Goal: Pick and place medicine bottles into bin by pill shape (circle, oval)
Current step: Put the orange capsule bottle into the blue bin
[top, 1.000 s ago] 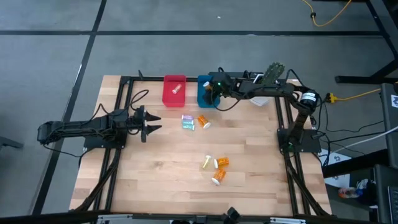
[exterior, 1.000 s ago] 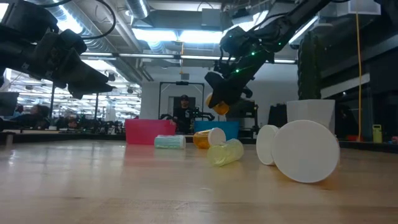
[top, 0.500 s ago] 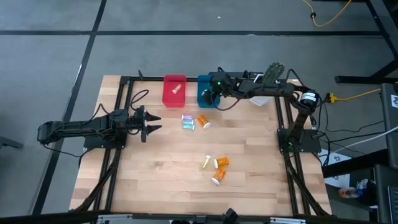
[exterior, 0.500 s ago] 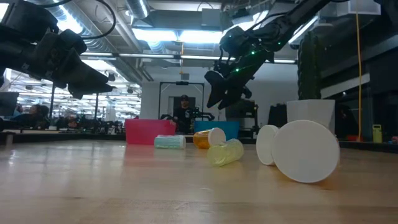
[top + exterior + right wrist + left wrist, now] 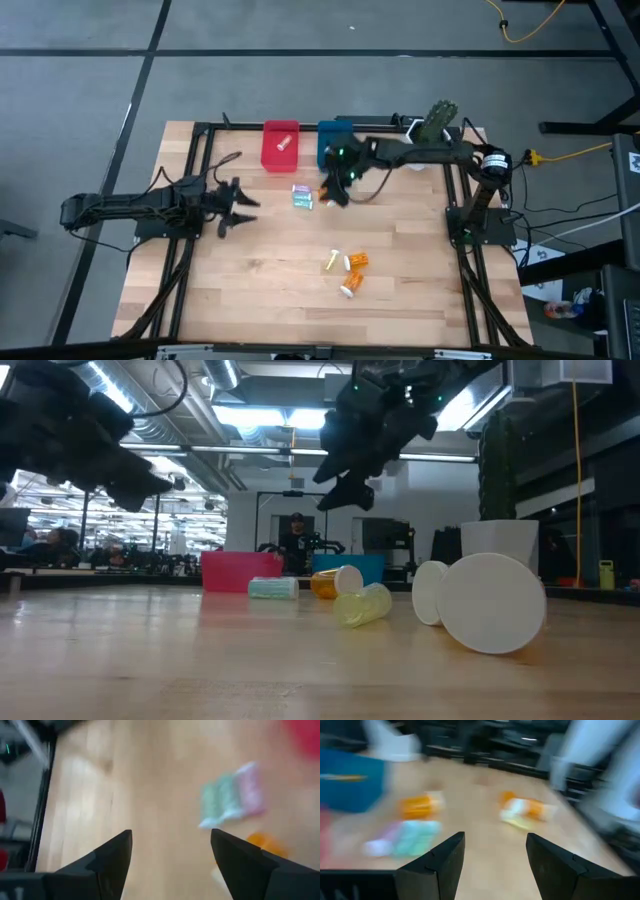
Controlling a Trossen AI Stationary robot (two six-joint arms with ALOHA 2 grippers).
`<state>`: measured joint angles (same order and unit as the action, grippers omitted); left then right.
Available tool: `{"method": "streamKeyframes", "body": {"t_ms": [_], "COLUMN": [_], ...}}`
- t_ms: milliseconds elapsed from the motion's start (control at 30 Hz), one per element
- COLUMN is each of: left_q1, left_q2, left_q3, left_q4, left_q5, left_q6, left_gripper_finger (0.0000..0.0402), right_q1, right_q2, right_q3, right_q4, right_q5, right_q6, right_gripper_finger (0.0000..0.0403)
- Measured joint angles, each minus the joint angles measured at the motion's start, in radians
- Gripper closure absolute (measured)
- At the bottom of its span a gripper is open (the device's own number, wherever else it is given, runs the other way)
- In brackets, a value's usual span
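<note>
The left gripper (image 5: 240,197) is held open and empty over bare wood near the table's left edge. Teal and pink bottles (image 5: 302,197) lie beside an orange bottle (image 5: 327,196), partly covered by the open, empty right gripper (image 5: 333,190). Three more bottles (image 5: 349,270) lie mid-table, blurred in the left wrist view. Red bin (image 5: 280,145) and blue bin (image 5: 332,140) are set at the far edge.

cactus pot (image 5: 437,125) | table's far right corner | yellow cable (image 5: 525,25) | floor
</note>
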<state>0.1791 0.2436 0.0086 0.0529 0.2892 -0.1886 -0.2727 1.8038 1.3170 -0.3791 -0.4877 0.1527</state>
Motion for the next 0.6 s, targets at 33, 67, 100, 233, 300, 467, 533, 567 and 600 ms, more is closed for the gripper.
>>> {"method": "streamKeyframes", "body": {"t_ms": [33,67,100,233,300,467,533,567,600], "left_q1": [-0.009,-0.021,-0.033,-0.077,-0.097,-0.151,-0.174,-0.183,-0.193], "left_q2": [0.0,0.0,0.002,0.078,0.131,0.295,0.364,0.397,0.434], "left_q3": [0.0,0.0,0.0,0.014,0.032,0.101,0.132,0.147,0.167], "left_q4": [0.002,0.002,0.002,-0.049,-0.09,-0.074,-0.054,-0.051,-0.049], "left_q5": [0.033,0.04,0.032,-0.098,-0.159,-0.183,-0.204,-0.218,-0.238], "left_q6": [0.0,-0.001,-0.004,-0.015,-0.029,-0.045,-0.047,-0.048,-0.053], "left_gripper_finger": [0.0195,0.0195,0.0195,0.0195,0.0195,0.0195,0.0195,0.0195,0.0195], "right_q1": [0.024,0.047,0.072,0.167,0.205,0.257,0.259,0.259,0.256], "right_q2": [0.0,0.0,0.0,0.0,0.0,0.0,0.0,0.0,0.0], "right_q3": [0.0,0.0,0.0,0.0,0.0,0.0,0.0,0.0,0.0], "right_q4": [-0.024,-0.045,-0.065,-0.169,-0.195,-0.199,-0.2,-0.199,-0.2], "right_q5": [0.017,0.038,0.069,0.249,0.338,0.521,0.552,0.566,0.578], "right_q6": [0.003,0.018,0.032,0.055,0.055,0.091,0.094,0.095,0.101], "right_gripper_finger": [0.0131,0.0131,0.0131,0.0131,0.0131,0.0131,0.0131,0.0131,0.0131]}}
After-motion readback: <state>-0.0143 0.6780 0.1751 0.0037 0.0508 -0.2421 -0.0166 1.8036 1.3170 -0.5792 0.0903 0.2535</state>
